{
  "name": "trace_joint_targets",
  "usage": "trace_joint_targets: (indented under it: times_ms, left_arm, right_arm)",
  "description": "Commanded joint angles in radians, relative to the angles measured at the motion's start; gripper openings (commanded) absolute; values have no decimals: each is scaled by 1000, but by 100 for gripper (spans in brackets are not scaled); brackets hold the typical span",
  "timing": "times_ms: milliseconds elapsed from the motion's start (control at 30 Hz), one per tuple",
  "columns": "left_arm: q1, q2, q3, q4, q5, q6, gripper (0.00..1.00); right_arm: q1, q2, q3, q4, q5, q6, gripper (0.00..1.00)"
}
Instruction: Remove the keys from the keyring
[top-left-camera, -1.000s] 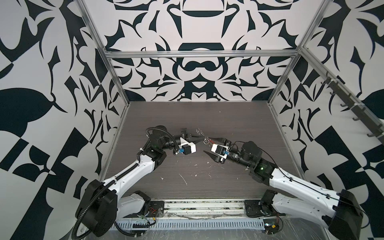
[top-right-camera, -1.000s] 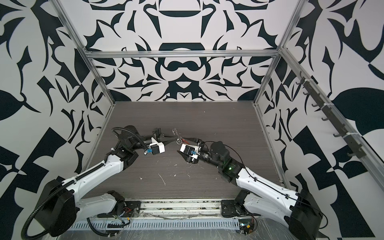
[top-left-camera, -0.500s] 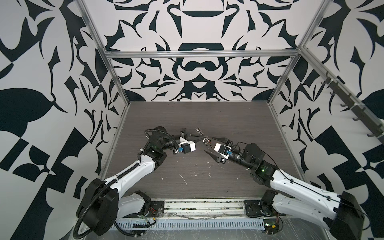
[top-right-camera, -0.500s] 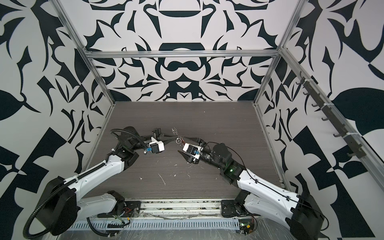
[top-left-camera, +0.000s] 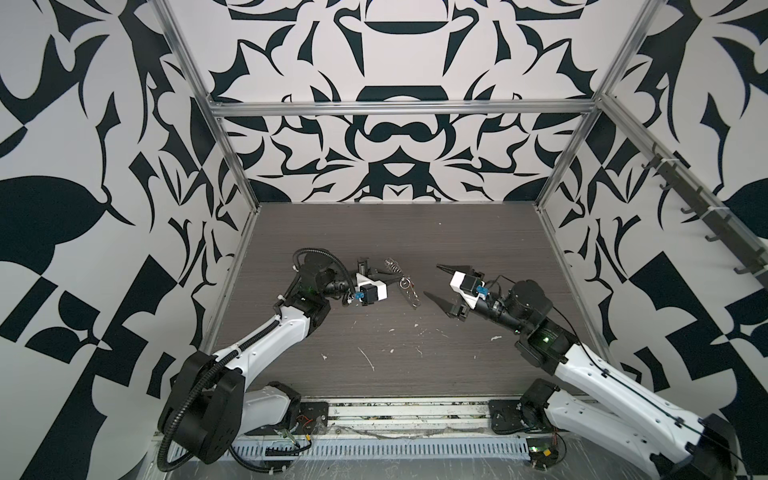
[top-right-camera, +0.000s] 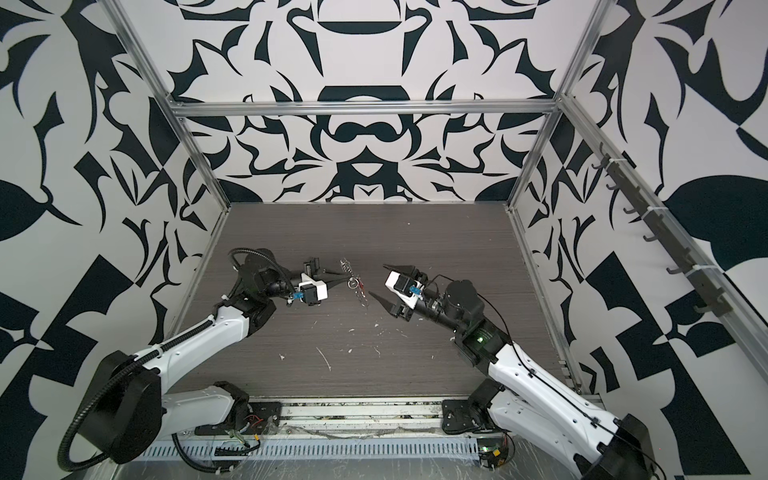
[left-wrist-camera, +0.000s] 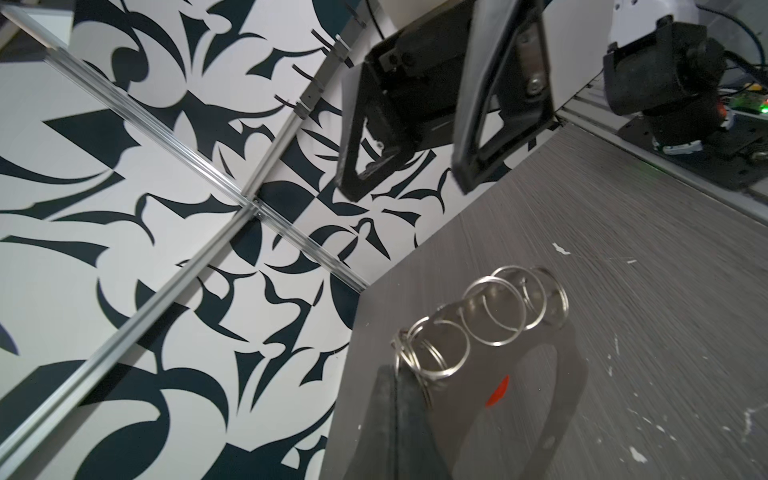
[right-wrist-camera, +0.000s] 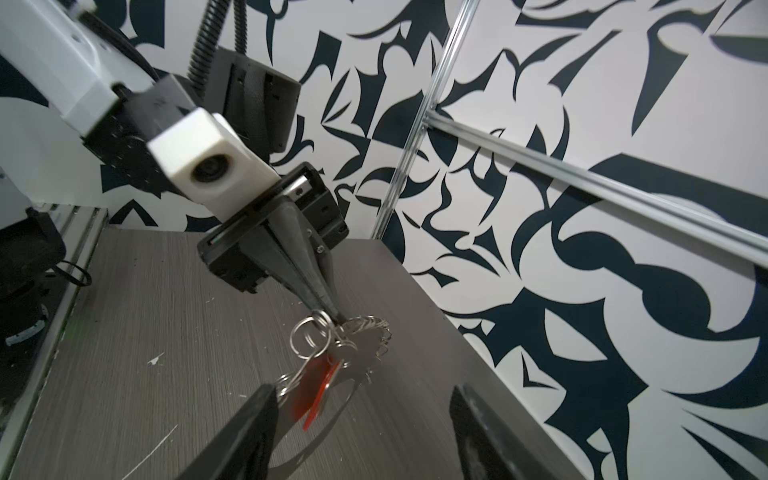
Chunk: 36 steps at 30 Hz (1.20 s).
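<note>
Here the left end effector (right-wrist-camera: 331, 318) is pinched tight on the keyring (left-wrist-camera: 490, 316). Its linked rings, the keys (right-wrist-camera: 368, 330) and a red tag (right-wrist-camera: 316, 386) are bunched at its tips above the desk (top-left-camera: 374, 232). The right end effector (top-left-camera: 432, 279) gapes wide just beside them, gripping nothing.

My left hand (left-wrist-camera: 400, 376) is pinched tight on the end of a chain of silver rings (left-wrist-camera: 478, 328). The rings loop away from my fingers (left-wrist-camera: 392, 424), with the grey desk (left-wrist-camera: 665, 291) behind them. A small red bit (left-wrist-camera: 498, 390) peeks out just beside them. Past the rings, my right hand (left-wrist-camera: 409, 189) hangs with its two dark fingers spread apart and nothing between them. White crumbs (left-wrist-camera: 561, 248) dot the desk. The wall (left-wrist-camera: 124, 208) is black and white.
</note>
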Motion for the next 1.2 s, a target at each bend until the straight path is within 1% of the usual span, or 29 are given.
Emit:
trace_joint_targets:
  times_ms: [0, 133, 200, 333, 500, 533, 600, 733, 833, 867, 933, 1033, 1167]
  left_arm:
    - [-23, -6, 13, -230, -25, 173, 0]
    - [-68, -21, -12, -401, -102, 266, 0]
    - [-77, -16, -20, -472, -135, 304, 0]
    - [-77, -2, -47, -504, -176, 334, 0]
    - [-77, 27, -62, -521, -149, 337, 0]
    - [-78, 66, -70, -518, -146, 335, 0]
    - [-78, 74, -84, -503, -137, 313, 0]
    - [-86, 61, -112, -506, -116, 259, 0]
    - [-89, 43, -139, -511, -106, 216, 0]
    - [-91, 11, -143, -517, -103, 205, 0]
    - [-99, -9, -147, -542, -99, 183, 0]
    - [-112, -29, -156, -573, -90, 156, 0]
    - [-120, -39, -181, -573, -78, 124, 0]
  right_arm:
    - [-29, 30, 25, -19, -87, 12, 69]
    - [-51, 93, 7, -44, -150, 6, 68]
    - [-58, 131, -7, -42, -172, 7, 68]
    - [-68, 203, -24, -15, -210, 4, 67]
    - [-89, 286, -46, 22, -256, 0, 66]
    - [-94, 302, -48, 24, -267, 1, 65]
    - [-97, 327, -49, 29, -292, -1, 64]
    - [-97, 388, -51, 37, -356, -10, 62]
    - [-96, 425, -63, 77, -375, -11, 60]
    - [-97, 435, -60, 77, -381, -15, 59]
    - [-96, 457, -60, 84, -386, -16, 58]
    - [-95, 470, -64, 91, -390, -20, 56]
    - [-95, 462, -71, 82, -384, -28, 54]
